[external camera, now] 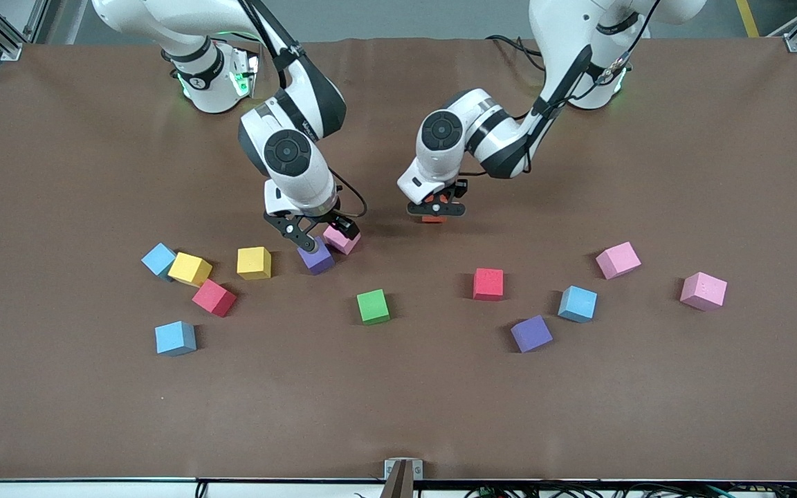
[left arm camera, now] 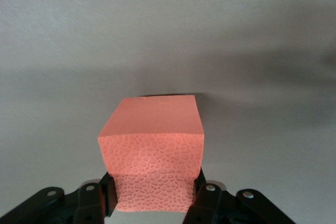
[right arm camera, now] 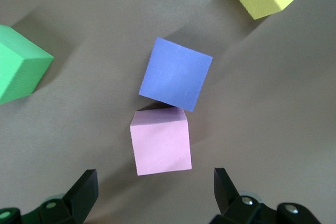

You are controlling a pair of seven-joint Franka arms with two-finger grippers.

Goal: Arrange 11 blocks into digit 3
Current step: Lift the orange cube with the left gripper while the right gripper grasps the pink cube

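The left end effector [external camera: 435, 211] is clenching the orange block [left arm camera: 152, 150] mid-desk to start the digit; the right end effector [external camera: 322, 238] is hanging released over the pink block [right arm camera: 160, 141].

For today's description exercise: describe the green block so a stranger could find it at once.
Start at the brown table and look near its middle, just nearer the front camera than the right gripper. The green block sits alone there, apart from every other cube. It is the only green one.
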